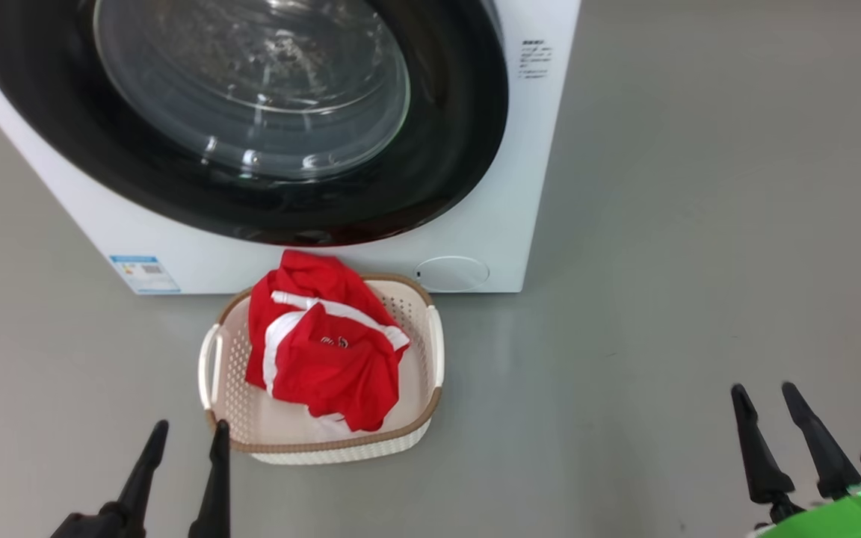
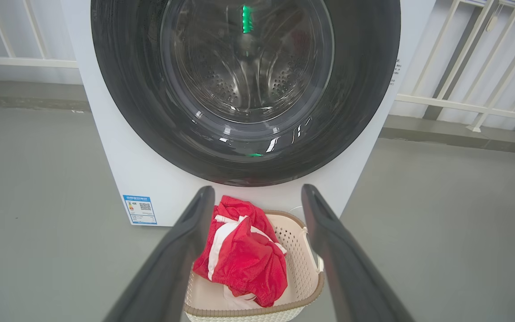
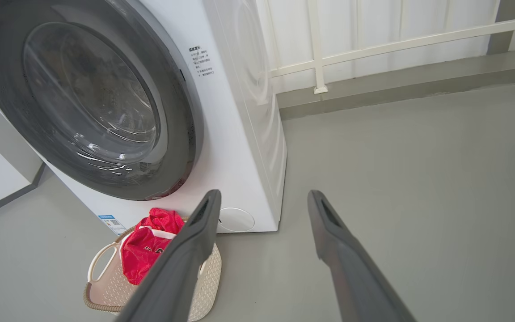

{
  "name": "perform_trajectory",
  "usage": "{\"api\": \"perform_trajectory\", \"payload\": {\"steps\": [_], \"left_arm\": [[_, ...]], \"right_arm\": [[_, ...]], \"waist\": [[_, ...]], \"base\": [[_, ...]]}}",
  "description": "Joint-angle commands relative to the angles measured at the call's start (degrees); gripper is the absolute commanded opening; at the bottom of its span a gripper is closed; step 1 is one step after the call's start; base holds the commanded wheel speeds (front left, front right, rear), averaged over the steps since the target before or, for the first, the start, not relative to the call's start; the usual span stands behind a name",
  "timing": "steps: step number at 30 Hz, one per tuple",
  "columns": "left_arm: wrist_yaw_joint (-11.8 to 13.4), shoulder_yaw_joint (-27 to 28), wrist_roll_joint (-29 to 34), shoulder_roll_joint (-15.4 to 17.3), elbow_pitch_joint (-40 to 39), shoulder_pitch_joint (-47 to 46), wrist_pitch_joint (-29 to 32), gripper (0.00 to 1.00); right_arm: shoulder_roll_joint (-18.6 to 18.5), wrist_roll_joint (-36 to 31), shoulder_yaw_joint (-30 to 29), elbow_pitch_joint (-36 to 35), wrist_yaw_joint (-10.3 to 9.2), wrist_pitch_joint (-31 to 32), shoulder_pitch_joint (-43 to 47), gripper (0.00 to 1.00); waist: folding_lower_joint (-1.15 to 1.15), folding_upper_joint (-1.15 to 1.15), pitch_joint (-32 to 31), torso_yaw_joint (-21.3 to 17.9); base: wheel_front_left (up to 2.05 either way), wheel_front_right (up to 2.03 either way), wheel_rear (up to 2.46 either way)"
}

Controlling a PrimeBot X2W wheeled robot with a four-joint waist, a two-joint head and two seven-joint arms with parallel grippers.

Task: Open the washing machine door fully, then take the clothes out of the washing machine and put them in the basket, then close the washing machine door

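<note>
door (image 1: 251,97) shut flush on washer (image 1: 509,194); drum (image 2: 244,85) looks empty through glass. red clothes (image 1: 318,351) piled in basket (image 1: 417,351) just before washer. left gripper (image 1: 191,426) near basket, right gripper (image 1: 762,388) well apart; both spread open, empty. task looks complete.

White washing machine (image 1: 520,172), glossy black door rim (image 1: 460,149), red clothes (image 1: 326,351) with white stripes, cream perforated basket (image 1: 415,418), brown rim.

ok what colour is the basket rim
The basket rim is brown with a woven look; the head view shows it best.
</note>
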Motion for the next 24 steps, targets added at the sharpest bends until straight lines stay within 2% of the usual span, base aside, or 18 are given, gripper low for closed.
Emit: {"api": "perform_trajectory", "payload": {"steps": [1, 24], "left_arm": [[-0.3, 2.4, 0.4, 1.1, -1.8, -0.1, -0.3, 1.00], [-0.3, 3.2, -0.1, 0.4, -2.4, 0.6, -0.3, 1.00]], "right_arm": [[-0.7, -0.6, 0.2, -1.3, -0.06, -0.2, 0.4, 1.00], [0.4, -1.1, -1.0, -1.4, -0.06, -0.2, 1.2, 1.00]], "waist": [[0.00, 0.00, -0.9, -1.1], [0.00, 0.00, -0.4, -1.6]], "base": [[0.00, 0.00, 0.00], [0.00, 0.00, 0.00]]}}
